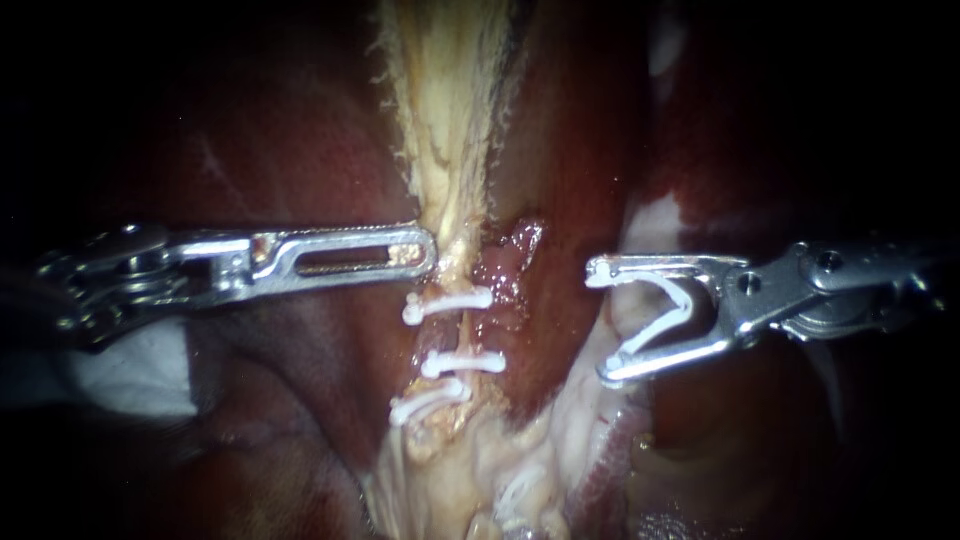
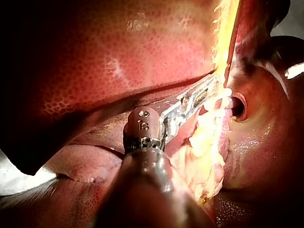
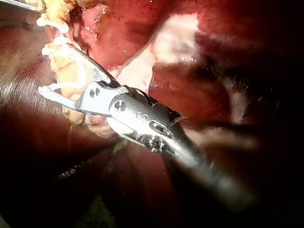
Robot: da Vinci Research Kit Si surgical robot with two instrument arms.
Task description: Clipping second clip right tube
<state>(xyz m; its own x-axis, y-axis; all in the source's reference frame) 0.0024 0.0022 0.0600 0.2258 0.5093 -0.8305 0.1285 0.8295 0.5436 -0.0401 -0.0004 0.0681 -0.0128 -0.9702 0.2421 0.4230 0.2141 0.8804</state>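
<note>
left instrument (image 1: 425,250): coming in from 9 o'clock, jaws clenched together, tip biting the edge of the pale strip (image 1: 450,120) at centre.
left wrist check: the jaws are reaching ahead into the same yellow-white strip (image 2: 219,57), no gap showing between them.
right instrument (image 1: 602,322): coming in from 3 o'clock, jaws standing wide yet gripping the white clip (image 1: 672,305) from both sides.
white clip: sitting seated in those jaws, its V spreading open toward 9 o'clock; in the right wrist view its legs (image 3: 71,85) are standing spread.
clipped tube (image 1: 445,335): running 12 to 6 through centre, carrying three set clips (image 1: 462,362) stacked just at 6 o'clock of the left tip.
pale band (image 1: 612,315): lying behind the right jaw tips, trailing toward 6 o'clock; cannot tell if it is sitting inside the clip.
gap: right jaw tips hanging at 3 o'clock of the set clips, apart from them.
liver (image 1: 300,150): filling the dark red surround on both sides.
</note>
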